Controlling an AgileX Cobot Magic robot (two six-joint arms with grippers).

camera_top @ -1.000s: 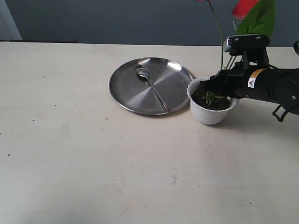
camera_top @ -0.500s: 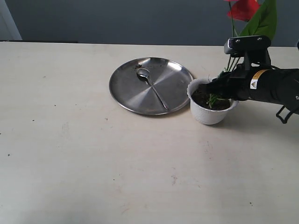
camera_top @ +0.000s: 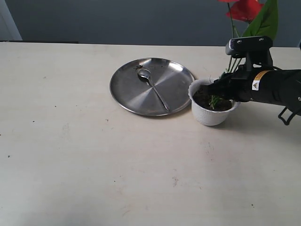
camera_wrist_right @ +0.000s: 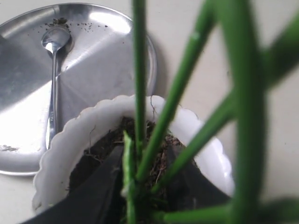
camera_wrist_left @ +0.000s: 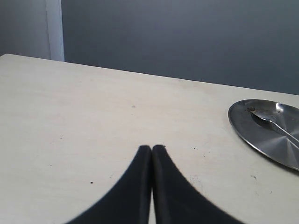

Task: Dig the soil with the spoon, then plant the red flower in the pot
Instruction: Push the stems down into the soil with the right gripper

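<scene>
The white scalloped pot (camera_top: 209, 117) stands right of the middle, with dark soil (camera_top: 201, 99) in it. My right gripper (camera_top: 217, 92) reaches over its rim from the right, shut on the green stems (camera_wrist_right: 138, 93) of the red flower (camera_top: 244, 9), whose stem ends sit in the soil (camera_wrist_right: 96, 156). The bloom and a large green leaf (camera_top: 265, 21) rise above the arm. The spoon (camera_top: 153, 85) lies on the steel plate (camera_top: 129, 96), a few soil crumbs near its bowl. My left gripper (camera_wrist_left: 152, 148) is shut and empty over bare table.
The steel plate (camera_wrist_right: 107, 60) touches or nearly touches the pot's left side. In the left wrist view the plate (camera_wrist_left: 247, 128) and spoon (camera_wrist_left: 273, 123) lie far off to one side. The beige table (camera_top: 94, 165) ends at a grey wall behind.
Over the last second the flower stems shifted right and stood more upright in the pot, with my right gripper easing slightly right. The bloom and stem tops have moved slightly left in the last half second.
</scene>
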